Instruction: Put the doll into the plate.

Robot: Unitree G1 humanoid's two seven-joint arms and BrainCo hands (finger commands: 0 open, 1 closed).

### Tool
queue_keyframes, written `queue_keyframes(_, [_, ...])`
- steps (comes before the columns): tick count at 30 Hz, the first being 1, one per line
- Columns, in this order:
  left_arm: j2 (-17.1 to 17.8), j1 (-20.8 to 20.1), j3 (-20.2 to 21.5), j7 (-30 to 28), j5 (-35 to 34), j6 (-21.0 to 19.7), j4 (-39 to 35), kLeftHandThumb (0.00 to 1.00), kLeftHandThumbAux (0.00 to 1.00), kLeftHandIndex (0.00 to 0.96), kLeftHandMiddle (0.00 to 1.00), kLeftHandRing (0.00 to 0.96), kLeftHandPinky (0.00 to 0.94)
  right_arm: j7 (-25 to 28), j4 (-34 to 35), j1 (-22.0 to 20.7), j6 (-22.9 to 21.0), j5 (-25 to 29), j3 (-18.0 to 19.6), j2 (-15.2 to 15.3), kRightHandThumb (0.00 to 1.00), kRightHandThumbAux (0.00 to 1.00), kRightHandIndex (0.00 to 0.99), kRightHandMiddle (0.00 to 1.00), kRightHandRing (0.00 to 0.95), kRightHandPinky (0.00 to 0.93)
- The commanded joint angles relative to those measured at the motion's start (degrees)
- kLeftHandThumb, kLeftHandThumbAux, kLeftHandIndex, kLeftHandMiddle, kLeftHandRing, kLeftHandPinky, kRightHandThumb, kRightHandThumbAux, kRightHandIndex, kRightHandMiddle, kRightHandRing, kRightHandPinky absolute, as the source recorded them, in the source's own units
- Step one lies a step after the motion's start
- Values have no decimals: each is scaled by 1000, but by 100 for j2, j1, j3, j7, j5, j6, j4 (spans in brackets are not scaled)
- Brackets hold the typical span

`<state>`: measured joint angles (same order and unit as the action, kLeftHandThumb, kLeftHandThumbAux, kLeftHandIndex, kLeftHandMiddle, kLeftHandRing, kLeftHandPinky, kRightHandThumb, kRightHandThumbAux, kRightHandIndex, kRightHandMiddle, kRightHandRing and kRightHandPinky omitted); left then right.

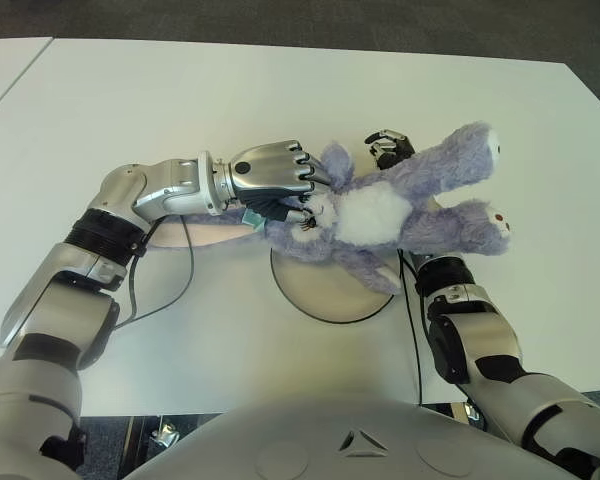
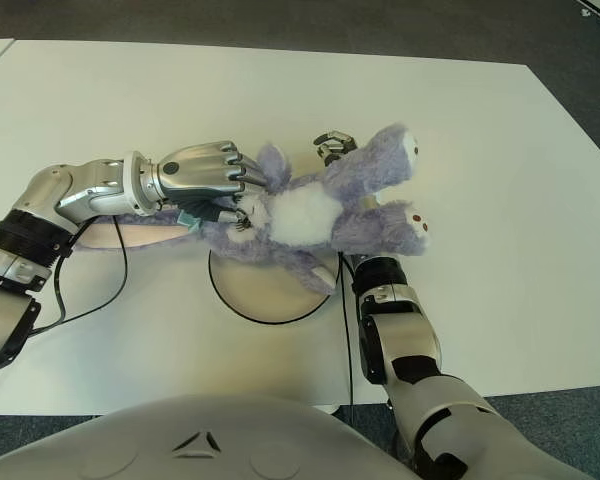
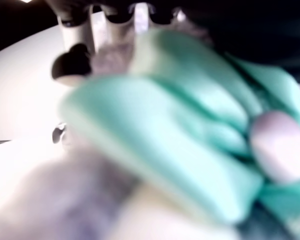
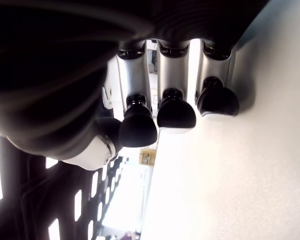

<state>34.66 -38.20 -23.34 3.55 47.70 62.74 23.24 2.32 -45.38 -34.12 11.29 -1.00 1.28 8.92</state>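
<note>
A purple plush rabbit doll (image 1: pixel 380 215) with a white belly hangs sideways just above the round beige plate (image 1: pixel 315 290). Its legs point right and one long pale ear (image 1: pixel 195 235) trails left under my arm. My left hand (image 1: pixel 270 175) is shut on the doll's head and neck; the left wrist view is filled by its teal bow (image 3: pixel 180 125) and purple fur. My right hand (image 1: pixel 388 147) shows beyond the doll, partly hidden by it. In the right wrist view its fingers (image 4: pixel 175 112) are loosely bent over the bare table and hold nothing.
The white table (image 1: pixel 180 100) spreads wide around the plate. Black cables (image 1: pixel 185 270) run from both wrists toward the near edge. Another white table (image 1: pixel 0 60) adjoins at far left, and dark floor lies beyond the far edge.
</note>
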Motion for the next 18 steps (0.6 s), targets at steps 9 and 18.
queue_keyframes(9, [120, -23, -406, -771, -305, 112, 217, 1000, 624, 785, 463, 509, 837, 32, -173, 295, -353, -27, -15, -80, 705, 722, 440, 862, 854, 855])
queue_keyframes(18, [251, -24, -627, -1828, -951, -241, 83, 1000, 624, 778, 464, 507, 823, 64, -172, 291, -366, -10, -7, -73, 705, 722, 440, 864, 858, 857])
